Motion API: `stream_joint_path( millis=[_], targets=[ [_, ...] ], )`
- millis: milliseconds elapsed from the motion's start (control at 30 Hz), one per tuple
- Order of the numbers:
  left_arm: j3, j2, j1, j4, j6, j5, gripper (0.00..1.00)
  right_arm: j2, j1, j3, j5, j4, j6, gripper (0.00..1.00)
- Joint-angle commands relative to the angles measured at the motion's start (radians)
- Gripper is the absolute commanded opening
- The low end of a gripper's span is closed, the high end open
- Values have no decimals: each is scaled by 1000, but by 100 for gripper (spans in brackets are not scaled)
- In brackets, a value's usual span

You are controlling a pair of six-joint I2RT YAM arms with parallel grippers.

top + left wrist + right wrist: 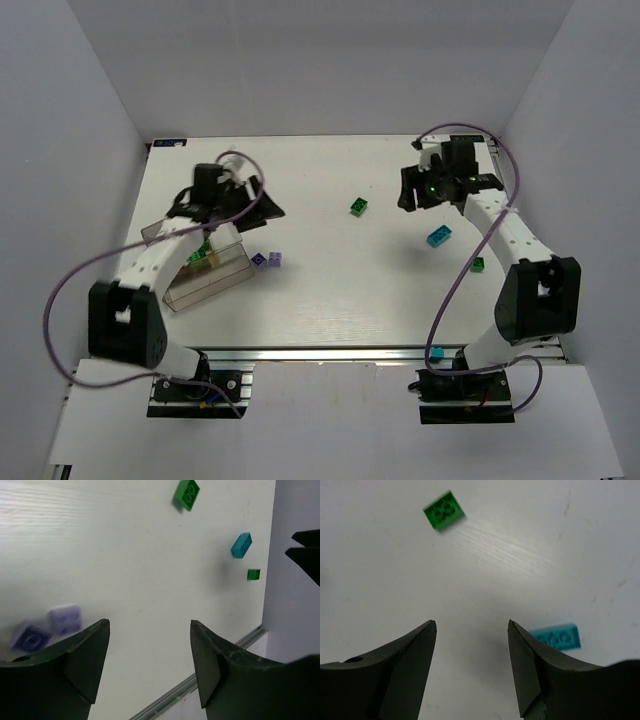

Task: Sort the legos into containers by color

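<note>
Overhead alone showed the container [215, 280]; wrist views showed left gripper [149, 623] and right gripper [471, 622] jaws parted, empty, above legos [188, 493].

Bright, even light from above in my top view; table [330, 290] nearly washed white, shadows soft. My left wrist view: purple bricks [66, 619] blurred. Right wrist: green brick [444, 511] slightly smeared.
</note>
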Motion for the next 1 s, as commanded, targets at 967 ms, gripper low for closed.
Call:
stream_joint_path(
  millis=[967],
  targets=[
    [994,1027,-500,8,412,-412,80,-103,-455,-42,-79,-312,-99,89]
  ],
)
